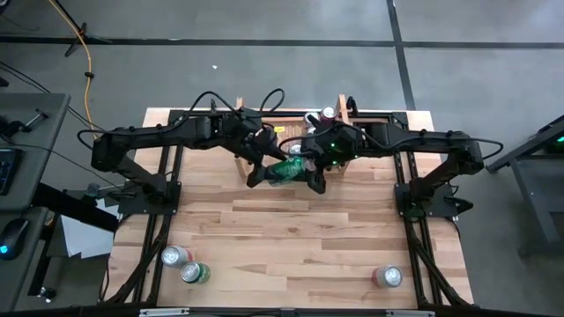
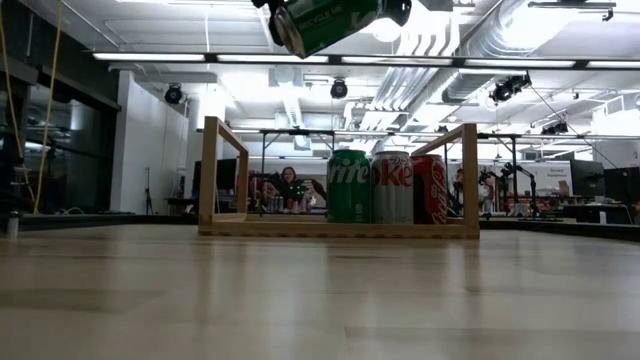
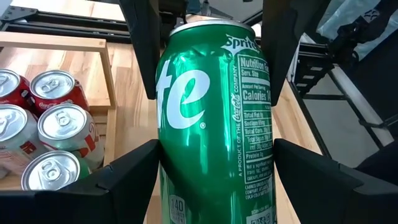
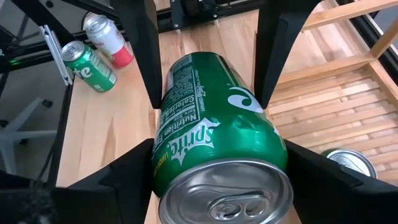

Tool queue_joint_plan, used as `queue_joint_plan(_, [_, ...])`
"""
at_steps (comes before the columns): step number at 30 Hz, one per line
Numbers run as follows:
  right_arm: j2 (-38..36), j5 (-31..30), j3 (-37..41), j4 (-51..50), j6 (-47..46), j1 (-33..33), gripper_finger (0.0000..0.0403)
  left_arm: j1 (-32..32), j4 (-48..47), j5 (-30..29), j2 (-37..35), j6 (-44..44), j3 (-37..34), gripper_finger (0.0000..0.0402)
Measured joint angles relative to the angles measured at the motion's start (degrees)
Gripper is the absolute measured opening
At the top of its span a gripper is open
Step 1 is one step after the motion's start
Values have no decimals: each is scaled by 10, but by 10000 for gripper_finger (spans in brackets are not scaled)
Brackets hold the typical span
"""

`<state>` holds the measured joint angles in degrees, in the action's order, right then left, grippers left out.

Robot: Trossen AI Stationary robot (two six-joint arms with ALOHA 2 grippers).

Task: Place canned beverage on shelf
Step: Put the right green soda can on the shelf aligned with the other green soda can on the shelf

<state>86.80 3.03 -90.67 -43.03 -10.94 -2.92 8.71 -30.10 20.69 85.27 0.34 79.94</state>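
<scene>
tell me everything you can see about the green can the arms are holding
The green can is a shiny metal Sprite can with white lettering, a nutrition label and a silver, unopened top. It lies tilted on its side in mid-air, just in front of the shelf, with the right gripper clamped on it and the left gripper's partly open fingers around it.

Grey concrete floor crossed by dark seams, white ducted ceiling, long strip lights overhead

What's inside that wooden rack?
Three upright cans fill the right half of the rack: one green, one silver, one red. More cans behind them are partly hidden.
</scene>
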Motion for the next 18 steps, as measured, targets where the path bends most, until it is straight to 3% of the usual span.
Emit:
queue_joint_plan(7, [-2,-22,0,-6,0,-2,285,9,18,-49,-2,-4,0,299])
queue_joint_plan(18, [-3,-33,-1,-5,2,-2,285,32,36,-50,-2,2,1,299])
